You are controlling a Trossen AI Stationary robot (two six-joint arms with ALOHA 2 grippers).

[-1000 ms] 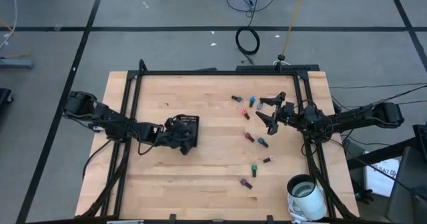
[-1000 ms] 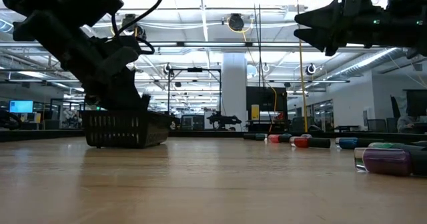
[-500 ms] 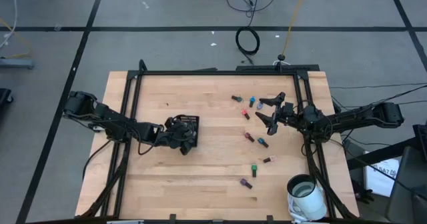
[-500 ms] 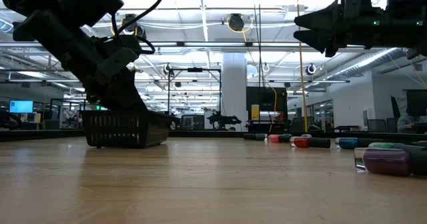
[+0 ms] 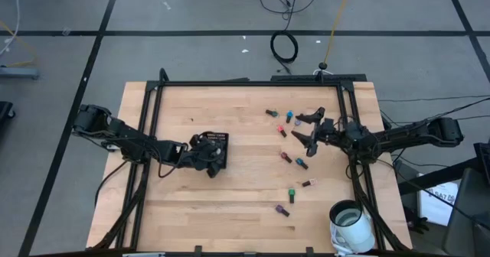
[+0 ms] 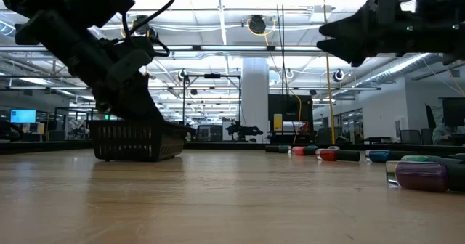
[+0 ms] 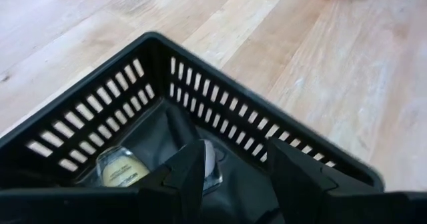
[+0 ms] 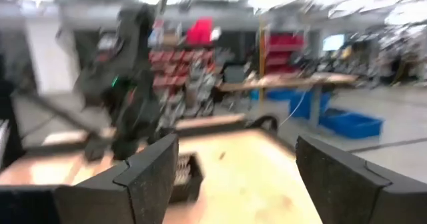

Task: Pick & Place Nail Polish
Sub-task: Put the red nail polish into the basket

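Nine or so tiny nail polish bottles [image 5: 285,157] lie scattered on the desk [image 5: 245,180], all of them on the right arm's side. The right end effector [image 5: 309,127] hangs above the wood with its fingers spread wide and nothing between them. A small cluster of bottles, one with a teal body [image 5: 289,115], lies just beyond its fingertips, and a red one [image 5: 282,131] is close beside the nearer finger. More bottles sit a little further off on its near side: a dark red one and a blue one [image 5: 302,164] close together, a pale pink one [image 5: 308,183], a green one [image 5: 291,194] and a purple one [image 5: 282,209]. None of them touches the end effector. From table height the bottles show lying on their sides in a row, the purple one [image 6: 425,176] closest to that camera, with the right end effector [image 6: 336,38] well above them.

The left end effector [image 5: 208,154] is well apart from the bottles, down at the black slotted tray [image 5: 210,144]. Its fingers [image 7: 183,174] reach inside the tray's wall with a gap between them; I cannot tell whether they grip anything. A white cup [image 5: 349,219] stands at the desk's corner near the right arm.
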